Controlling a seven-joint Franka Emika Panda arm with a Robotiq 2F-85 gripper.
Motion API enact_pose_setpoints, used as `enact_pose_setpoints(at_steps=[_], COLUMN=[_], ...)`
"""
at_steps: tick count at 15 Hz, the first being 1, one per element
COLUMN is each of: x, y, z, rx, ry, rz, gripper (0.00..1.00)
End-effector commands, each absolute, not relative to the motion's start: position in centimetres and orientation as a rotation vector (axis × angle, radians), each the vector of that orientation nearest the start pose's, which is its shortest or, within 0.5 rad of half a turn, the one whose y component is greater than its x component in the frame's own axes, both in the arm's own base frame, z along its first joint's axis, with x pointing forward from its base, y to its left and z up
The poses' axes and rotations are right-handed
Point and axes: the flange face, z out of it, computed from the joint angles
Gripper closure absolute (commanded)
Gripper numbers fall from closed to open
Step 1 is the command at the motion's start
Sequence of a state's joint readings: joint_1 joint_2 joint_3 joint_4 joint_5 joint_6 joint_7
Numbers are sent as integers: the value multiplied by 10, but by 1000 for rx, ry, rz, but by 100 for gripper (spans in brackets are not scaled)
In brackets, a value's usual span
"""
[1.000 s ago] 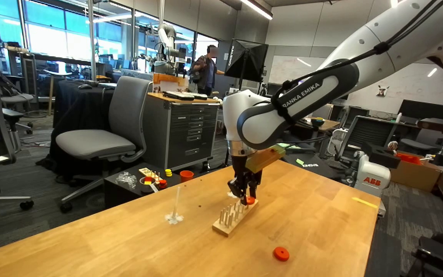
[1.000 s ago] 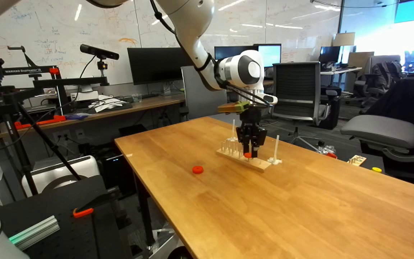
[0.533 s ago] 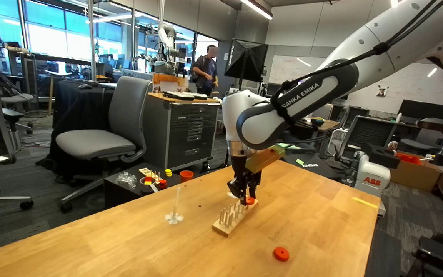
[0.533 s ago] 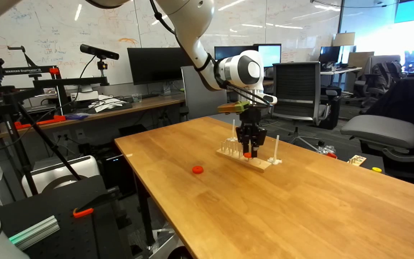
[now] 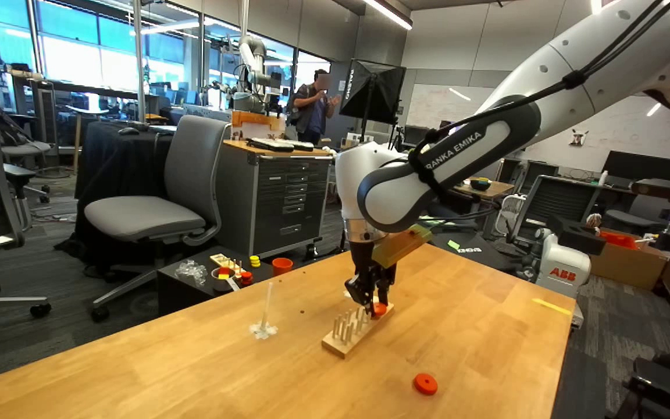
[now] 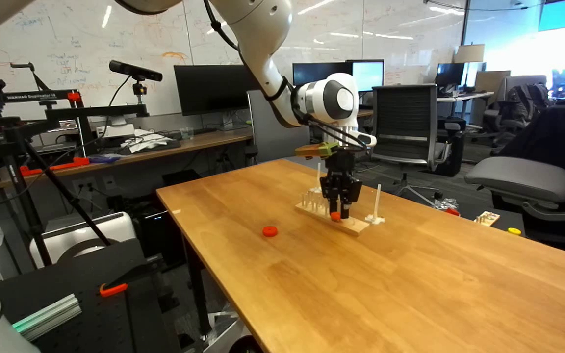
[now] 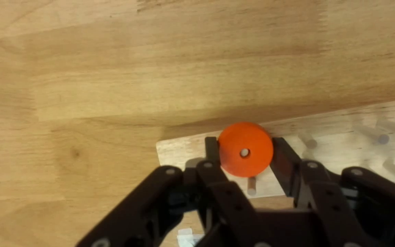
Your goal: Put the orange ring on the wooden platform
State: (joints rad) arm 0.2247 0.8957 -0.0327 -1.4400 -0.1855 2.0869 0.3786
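The table [image 6: 434, 284] runs out of frame at the bottom in both exterior views. The arm [image 5: 457, 154] reaches in over it, base end cut off. The wooden platform [image 7: 180, 147] sits well in from the table edges; wrist view crops one end, and the gripper [image 7: 245, 150] masks part of the rest. Gripper is clamped on the orange ring [image 7: 245, 141], a fingertip against each side. Two white rods [image 6: 377, 201] stand beside the platform; in an exterior view one is hidden behind the gripper, some of the tape [image 5: 348, 294] at its foot showing. A red ring [image 5: 426, 384] lies flat between the platform and the table edge on the arm's side. Orange ring sits low over the platform, near one end; can't tell if it touches the wood. Pegs [image 7: 374, 134] overlap in both exterior views, hard to count. Pale spot in the ring's hole, too small to call.
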Motion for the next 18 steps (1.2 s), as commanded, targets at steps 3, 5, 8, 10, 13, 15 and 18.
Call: enact_pose_setpoints(at_steps=[3,5,8,10,13,15,18], x=[680,680,680,680,679,680,680], y=[125,125,124,122,118,116,114], z=[138,143,157,171,201,222,253], rx=[-3344,-3343,-3337,-3331,-3324,-3328,-3349], ry=[89,77,60,46,20,13,18], rz=[349,345,331,306,249,218,223], gripper=[32,25,0,0,0,0,0])
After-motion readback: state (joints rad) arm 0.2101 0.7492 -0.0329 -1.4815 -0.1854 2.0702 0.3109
